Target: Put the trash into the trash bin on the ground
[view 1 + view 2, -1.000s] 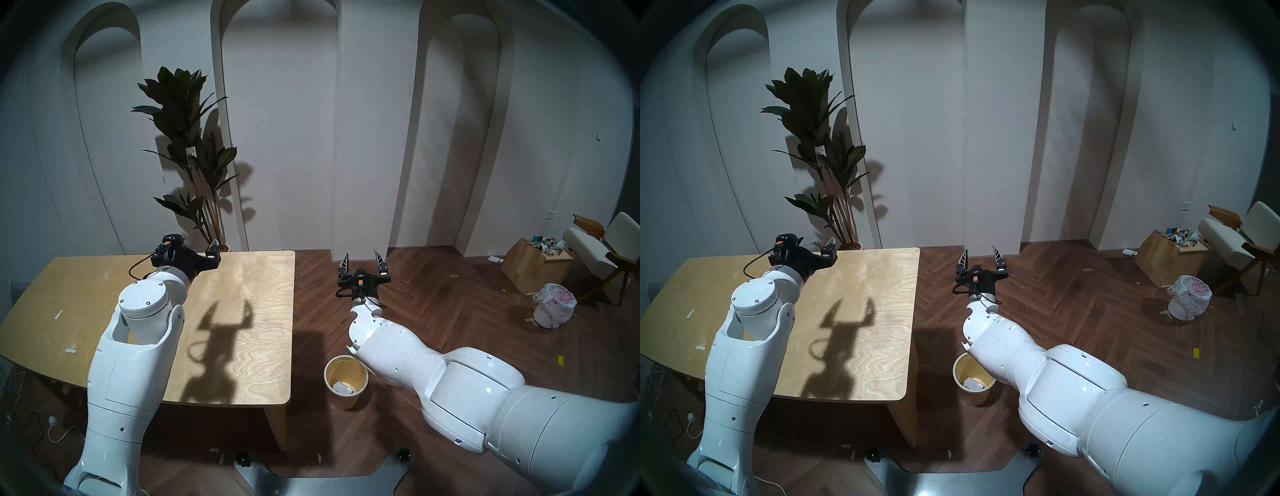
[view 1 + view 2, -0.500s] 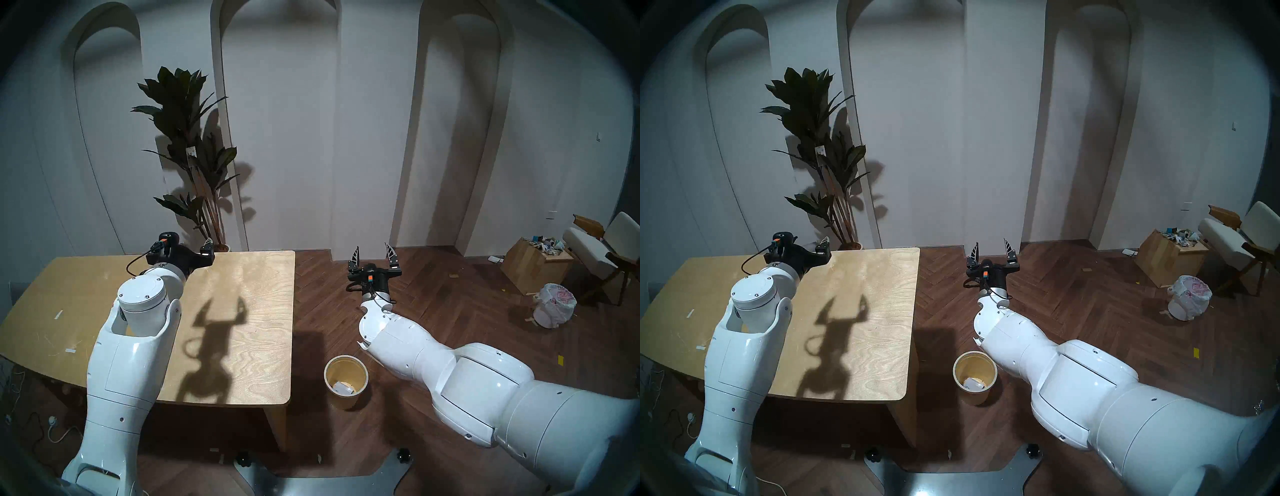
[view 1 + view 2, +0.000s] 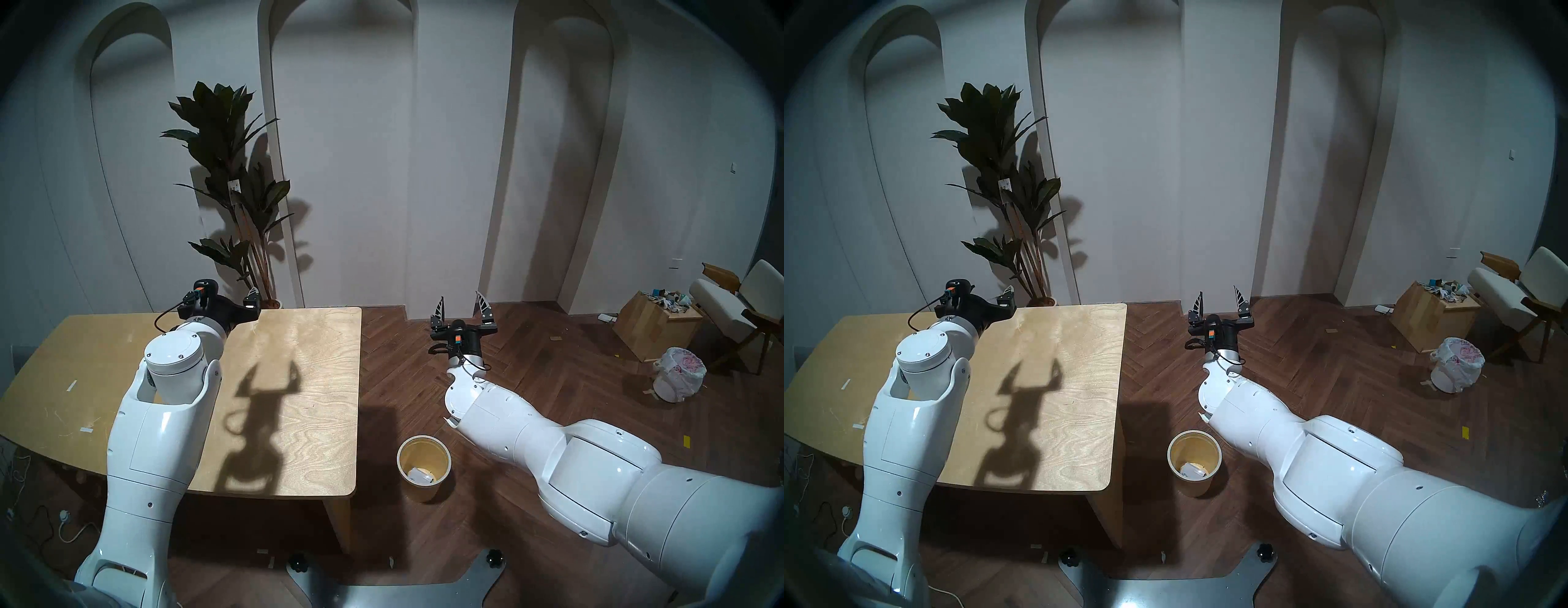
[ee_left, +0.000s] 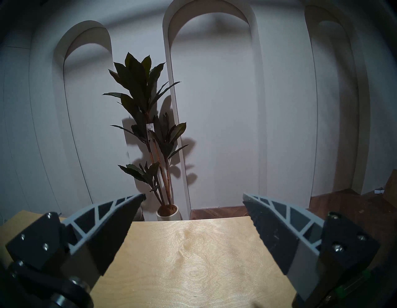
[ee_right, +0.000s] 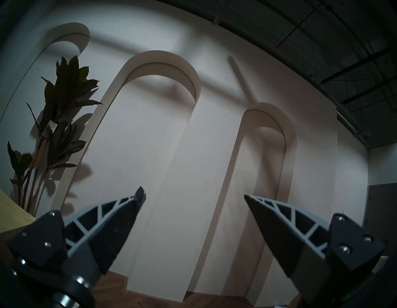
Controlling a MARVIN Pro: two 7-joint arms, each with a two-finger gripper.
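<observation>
The trash bin point(image 3: 424, 493) point(image 3: 1194, 488), a small cream cylinder with a tan inside, stands on the floor just right of the table's front corner. A white piece of trash point(image 3: 420, 475) point(image 3: 1193, 470) lies at its bottom; I cannot make out other pieces. My right gripper point(image 3: 460, 297) point(image 3: 1219, 292) point(image 5: 193, 193) is open and empty, raised over the floor well beyond the bin and pointing at the wall. Over the table's far edge, my left gripper point(image 3: 229, 294) point(image 4: 194, 195) is open and empty too.
The wooden table point(image 3: 297, 382) point(image 4: 193, 247) carries only my arm's shadow and bits of tape. A potted plant point(image 3: 237, 191) stands behind it. At far right are a wooden box point(image 3: 653, 327) of scraps, a bag-lined white bin point(image 3: 679, 373) and a chair point(image 3: 738, 314).
My right arm has swung to the right and away from the bin, its gripper rising and staying open. The left gripper has drifted slightly left and back over the table.
</observation>
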